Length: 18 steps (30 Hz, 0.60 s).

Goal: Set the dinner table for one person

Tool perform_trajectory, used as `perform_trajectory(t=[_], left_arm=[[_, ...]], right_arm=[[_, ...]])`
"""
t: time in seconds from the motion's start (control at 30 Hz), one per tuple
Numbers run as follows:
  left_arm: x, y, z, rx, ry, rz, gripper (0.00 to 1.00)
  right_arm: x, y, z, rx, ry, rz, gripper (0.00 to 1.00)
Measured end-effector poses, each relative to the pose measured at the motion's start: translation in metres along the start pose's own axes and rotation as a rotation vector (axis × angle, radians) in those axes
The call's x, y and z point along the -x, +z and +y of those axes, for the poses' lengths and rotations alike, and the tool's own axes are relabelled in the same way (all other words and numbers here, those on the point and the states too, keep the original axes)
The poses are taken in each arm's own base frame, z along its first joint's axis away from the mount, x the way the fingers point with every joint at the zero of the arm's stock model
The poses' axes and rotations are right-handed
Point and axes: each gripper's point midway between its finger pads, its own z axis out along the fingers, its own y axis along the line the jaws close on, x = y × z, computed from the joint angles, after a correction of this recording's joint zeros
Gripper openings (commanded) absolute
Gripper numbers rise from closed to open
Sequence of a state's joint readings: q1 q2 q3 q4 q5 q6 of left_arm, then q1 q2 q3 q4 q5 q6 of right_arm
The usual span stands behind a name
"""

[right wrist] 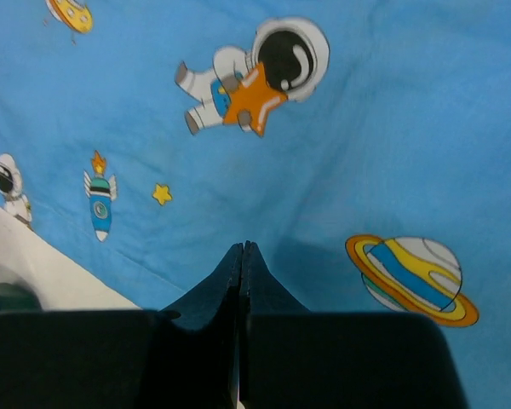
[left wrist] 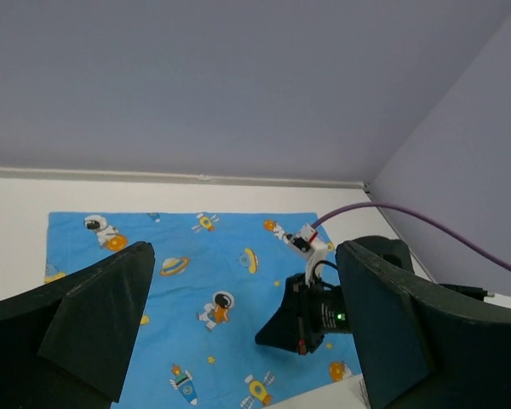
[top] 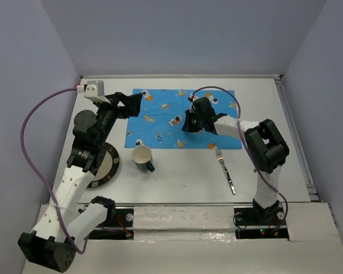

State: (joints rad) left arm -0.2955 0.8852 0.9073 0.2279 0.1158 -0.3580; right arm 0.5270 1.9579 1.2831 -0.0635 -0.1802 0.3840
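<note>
Bordering the dinner table [top: 183, 177], lilac walls [top: 177, 34]; left claw [top: 132, 104] gapes, right claw [right wrist: 243, 249] closed over mat [top: 160, 117].

The left arm [top: 83, 154] covered much of the plate [top: 111, 162]. In the right wrist view the space-print mat [right wrist: 366, 153] ran off the top and both sides. The right gripper [right wrist: 243, 249], its tips pressed together, hid whether any cloth lay pinched between them.

White link segments [top: 68, 188] and black joints [top: 267, 145] — purple cables [top: 31, 154], matte black wedge-shaped fingers [left wrist: 94, 315], green LED [left wrist: 337, 317]
</note>
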Motion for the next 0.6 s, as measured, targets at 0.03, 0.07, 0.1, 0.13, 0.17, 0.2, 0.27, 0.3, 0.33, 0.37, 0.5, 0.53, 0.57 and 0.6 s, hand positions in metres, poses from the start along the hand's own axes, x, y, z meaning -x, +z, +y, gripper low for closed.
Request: perform_trajectory(t=[0.03, 0.07, 0.1, 0.13, 0.17, 0.2, 0.27, 0.3, 0.33, 0.37, 0.5, 0.53, 0.57, 0.6], left_arm=[[0.004, -0.005, -0.001, -0.001, 0.011, -0.015, 0.99], [0.005, -0.009, -0.002, -0.003, 0.019, -0.026, 0.99], [0.004, -0.01, -0.001, -0.004, 0.023, -0.027, 0.99], [0.003, -0.011, -0.001, -0.004, 0.027, -0.025, 0.99], [0.002, -0.011, 0.0, -0.004, 0.029, -0.023, 0.99], [0.0, -0.011, 0.0, -0.004, 0.03, -0.02, 0.99], [-0.007, -0.009, 0.003, 0.001, 0.031, -0.001, 0.99], [-0.013, -0.009, 0.005, 0.006, 0.03, 0.013, 0.99], [-0.017, -0.01, 0.007, 0.009, 0.029, 0.022, 0.99], [-0.019, -0.01, 0.008, 0.011, 0.029, 0.029, 0.99], [-0.021, -0.01, 0.007, 0.004, 0.027, 0.034, 0.99], [-0.021, -0.01, 0.006, 0.002, 0.027, 0.035, 0.99], [-0.021, -0.01, 0.006, 0.0, 0.027, 0.036, 0.99], [-0.021, -0.01, 0.006, -0.001, 0.025, 0.036, 0.99]], right_arm=[[-0.005, 0.002, 0.0, -0.003, -0.002, 0.005, 0.0], [-0.012, 0.003, -0.002, -0.009, 0.001, 0.016, 0.0], [-0.017, 0.004, -0.004, -0.015, 0.002, 0.023, 0.0], [-0.027, 0.006, -0.007, -0.023, 0.007, 0.037, 0.0], [-0.035, 0.006, -0.01, -0.029, 0.01, 0.05, 0.0], [-0.037, 0.007, -0.011, -0.03, 0.014, 0.046, 0.0], [-0.037, 0.008, -0.009, -0.025, 0.014, 0.028, 0.0], [-0.039, 0.008, -0.007, -0.021, 0.012, 0.023, 0.0], [-0.04, 0.008, -0.006, -0.02, 0.006, 0.014, 0.0], [-0.042, 0.007, -0.005, -0.018, 0.005, 0.009, 0.0], [-0.057, 0.0, 0.003, 0.001, -0.012, 0.011, 0.0], [-0.06, -0.003, 0.004, 0.003, -0.015, 0.012, 0.0], [-0.063, -0.005, 0.005, 0.004, -0.018, 0.016, 0.0], [-0.066, -0.007, 0.004, 0.003, -0.019, 0.017, 0.0]])
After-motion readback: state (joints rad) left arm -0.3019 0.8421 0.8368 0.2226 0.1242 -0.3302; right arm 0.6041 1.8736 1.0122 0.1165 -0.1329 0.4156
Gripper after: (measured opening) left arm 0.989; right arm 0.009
